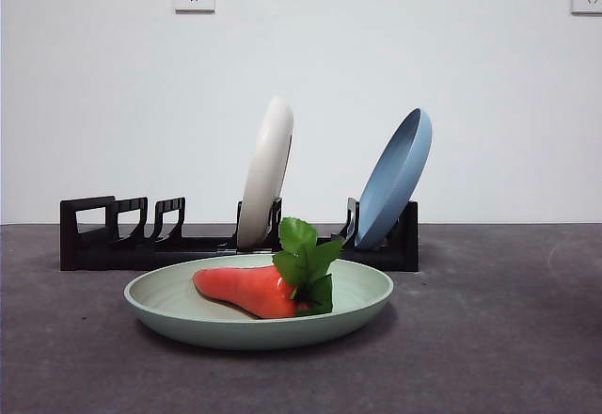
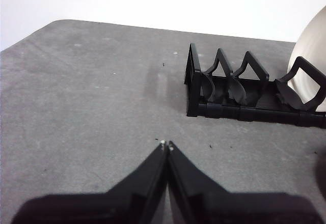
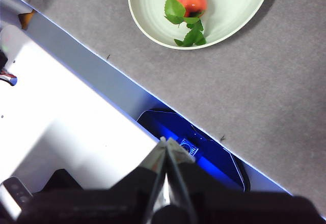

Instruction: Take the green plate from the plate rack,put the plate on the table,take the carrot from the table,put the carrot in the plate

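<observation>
carrot (image 1: pixel 246 291) lies in green plate (image 1: pixel 169 303) on desk (image 1: pixel 489 339), before plate rack (image 1: pixel 94 235) | rack holds cream plate (image 1: pixel 266 171), blue plate (image 1: pixel 393 177) | left gripper (image 2: pixel 166 143), right gripper (image 3: pixel 166 141): jaws closed, empty

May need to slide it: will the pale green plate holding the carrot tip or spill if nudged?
Likely slides flat: the shallow pale sage-green plate sits low and wide. The stubby orange-red toy carrot lies on its side and might roll inside the rim.
</observation>
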You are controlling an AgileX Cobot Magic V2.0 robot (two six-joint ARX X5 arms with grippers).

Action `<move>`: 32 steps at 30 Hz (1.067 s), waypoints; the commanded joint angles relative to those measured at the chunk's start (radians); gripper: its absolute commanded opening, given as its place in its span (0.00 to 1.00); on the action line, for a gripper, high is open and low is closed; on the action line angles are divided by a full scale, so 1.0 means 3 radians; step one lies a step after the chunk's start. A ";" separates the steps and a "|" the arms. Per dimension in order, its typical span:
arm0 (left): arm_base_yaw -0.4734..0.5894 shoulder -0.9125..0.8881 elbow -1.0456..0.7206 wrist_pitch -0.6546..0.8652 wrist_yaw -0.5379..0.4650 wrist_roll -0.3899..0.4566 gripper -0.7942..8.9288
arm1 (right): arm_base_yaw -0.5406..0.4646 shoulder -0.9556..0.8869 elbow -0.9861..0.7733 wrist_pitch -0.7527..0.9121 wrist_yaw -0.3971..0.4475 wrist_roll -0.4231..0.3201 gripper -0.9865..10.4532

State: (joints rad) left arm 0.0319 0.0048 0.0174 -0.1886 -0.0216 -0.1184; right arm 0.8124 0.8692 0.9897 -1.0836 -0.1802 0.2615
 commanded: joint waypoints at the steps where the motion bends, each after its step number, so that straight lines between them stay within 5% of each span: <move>1: 0.0010 -0.0010 -0.0045 0.0011 0.0001 -0.0037 0.08 | 0.0019 -0.0039 -0.0004 0.0010 0.0004 -0.0031 0.09; 6: 0.0010 -0.0009 -0.0045 0.0011 0.0001 -0.0037 0.08 | -0.0357 -0.0314 -0.0052 0.0332 0.0497 -0.0596 0.09; 13: 0.0010 -0.0009 -0.0045 0.0013 0.0001 -0.0037 0.08 | -0.1548 -0.0977 -0.0684 0.1555 -0.0033 -0.0767 0.09; 19: 0.0010 -0.0009 -0.0045 0.0013 0.0001 -0.0037 0.08 | -0.2227 -0.1628 -0.1587 0.2387 -0.0088 -0.0782 0.09; 25: 0.0010 -0.0009 -0.0045 0.0013 0.0001 -0.0037 0.08 | -0.2430 -0.2291 -0.2454 0.3075 -0.0062 -0.0778 0.09; 32: 0.0010 -0.0009 -0.0045 0.0013 0.0001 -0.0037 0.08 | -0.2430 -0.2763 -0.3067 0.3136 -0.0066 -0.0674 0.09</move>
State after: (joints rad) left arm 0.0319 0.0048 0.0174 -0.1883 -0.0216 -0.1246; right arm 0.0841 0.0494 0.0879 -0.1562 -0.2001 0.0406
